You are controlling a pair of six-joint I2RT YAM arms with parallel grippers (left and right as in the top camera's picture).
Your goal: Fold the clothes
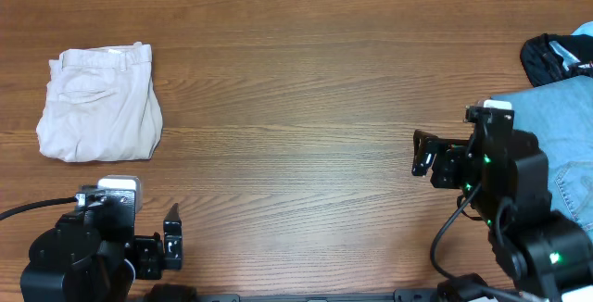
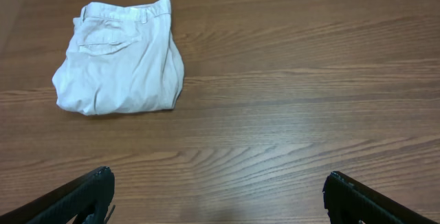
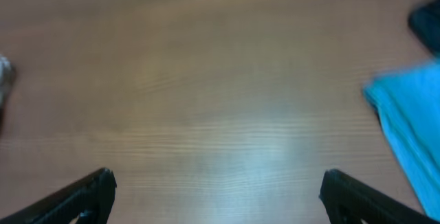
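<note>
The pale beige shorts (image 1: 100, 103) lie folded into a compact bundle at the far left of the wooden table, waistband and a back pocket facing up. They also show in the left wrist view (image 2: 120, 59), upper left. My left gripper (image 1: 127, 211) is open and empty near the front edge, below the shorts and well apart from them; its fingers (image 2: 220, 196) frame bare wood. My right gripper (image 1: 477, 144) is open and empty at the right side of the table, its fingers (image 3: 218, 193) over bare wood.
A light blue garment (image 1: 556, 126) lies at the right edge, just beside my right arm; it shows in the right wrist view (image 3: 405, 121). A dark garment (image 1: 556, 56) is heaped behind it.
</note>
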